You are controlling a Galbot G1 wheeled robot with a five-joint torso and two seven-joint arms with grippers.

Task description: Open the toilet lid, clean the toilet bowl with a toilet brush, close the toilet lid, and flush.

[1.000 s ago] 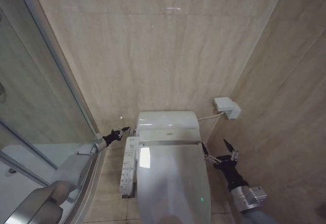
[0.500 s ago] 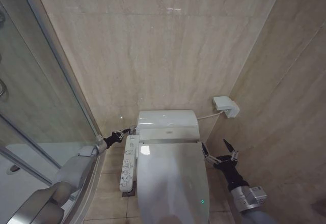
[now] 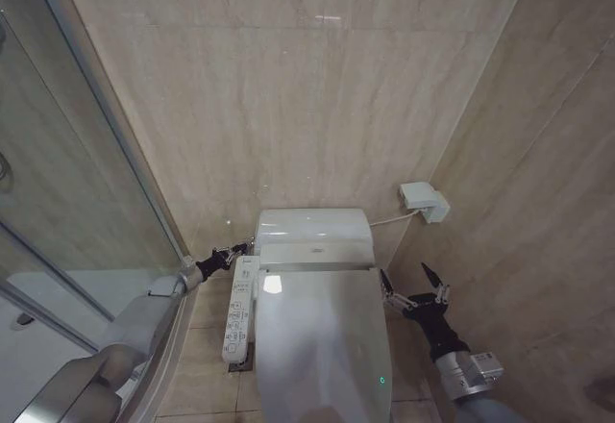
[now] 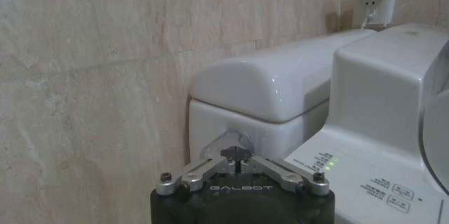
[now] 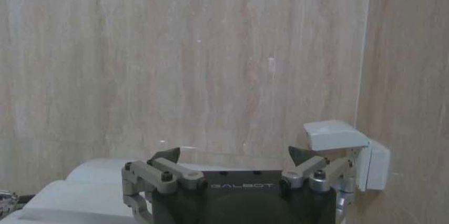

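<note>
Head view: I see the toilet lid [image 3: 322,346] down over the toilet bowl [image 3: 279,399], glossy, stiff and probably slippery, so I'd hook its front edge. My left hand [image 3: 233,250] sits clenched by the tank's left corner; my right hand [image 3: 414,284] hangs released beside the lid's right edge.

Left wrist view: "GALBOT" is printed on the hand; side panel [image 4: 379,184] labels are unreadable.

Right wrist view: "GALBOT" again.

One white ceramic toilet bowl [image 3: 323,346] stands against the beige tiled wall, topped by one glossy white oval plastic lid [image 3: 322,341] and backed by one rounded white tank [image 3: 312,223]. One white button panel [image 3: 236,311] runs along its side. One white wall socket box [image 3: 425,201] and one glass shower door [image 3: 67,192] flank it. Two black grippers, left [image 3: 237,248] and right [image 3: 410,285], complete the count.
</note>
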